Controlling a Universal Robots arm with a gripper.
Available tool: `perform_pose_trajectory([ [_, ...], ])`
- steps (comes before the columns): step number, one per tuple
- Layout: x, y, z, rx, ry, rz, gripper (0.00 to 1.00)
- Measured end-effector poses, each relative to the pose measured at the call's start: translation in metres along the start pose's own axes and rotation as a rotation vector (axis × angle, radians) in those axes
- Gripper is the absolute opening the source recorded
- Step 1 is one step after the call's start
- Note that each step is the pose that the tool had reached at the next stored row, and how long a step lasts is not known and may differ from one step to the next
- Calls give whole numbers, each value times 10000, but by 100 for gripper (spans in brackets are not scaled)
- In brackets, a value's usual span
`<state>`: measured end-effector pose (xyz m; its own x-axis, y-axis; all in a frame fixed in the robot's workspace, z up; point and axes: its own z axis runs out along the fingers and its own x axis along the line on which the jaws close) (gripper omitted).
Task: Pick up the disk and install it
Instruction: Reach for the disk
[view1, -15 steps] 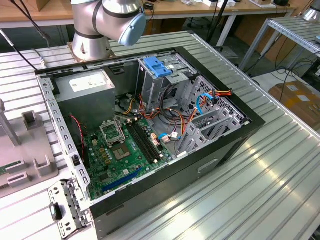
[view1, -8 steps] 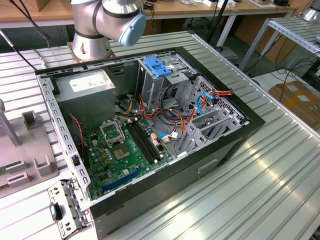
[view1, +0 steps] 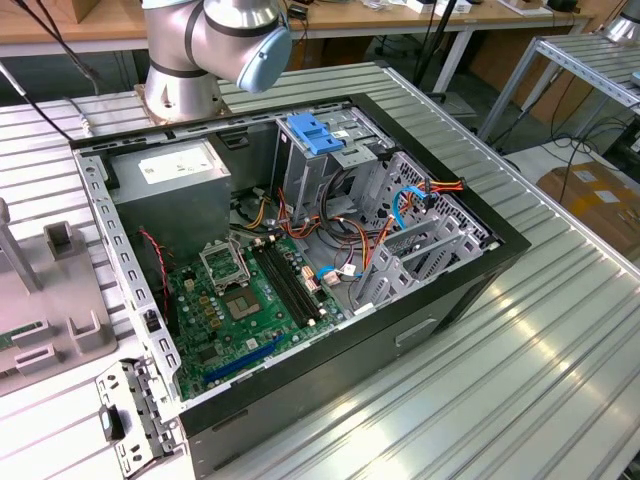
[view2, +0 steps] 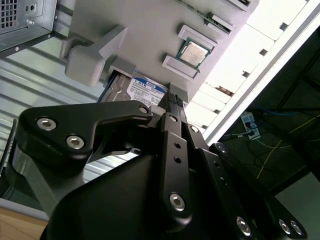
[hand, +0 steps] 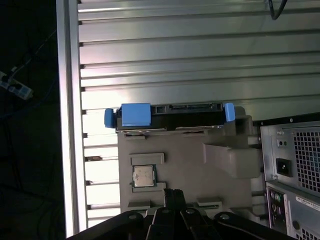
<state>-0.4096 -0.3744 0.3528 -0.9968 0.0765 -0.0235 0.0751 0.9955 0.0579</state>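
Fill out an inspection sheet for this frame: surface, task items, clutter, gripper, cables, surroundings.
Surface: slatted aluminium table, carrying an open computer case and a grey fixture.
Job's things: disk stands on edge in the fixture's slot, blue rails at both ends; not gripped.
Clutter: processor chip in a fixture pocket.
Gripper: gripper shut, empty, over the fixture, apart from the disk.
Cables: orange, red and blue wires inside the case.
Surroundings: cardboard box on the floor; power strip.
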Motion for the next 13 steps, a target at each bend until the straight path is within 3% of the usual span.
perform_pose_trajectory([
  [8,17,16,28,0,1,0,11],
  [13,20,104,38,18,-1,0,11],
])
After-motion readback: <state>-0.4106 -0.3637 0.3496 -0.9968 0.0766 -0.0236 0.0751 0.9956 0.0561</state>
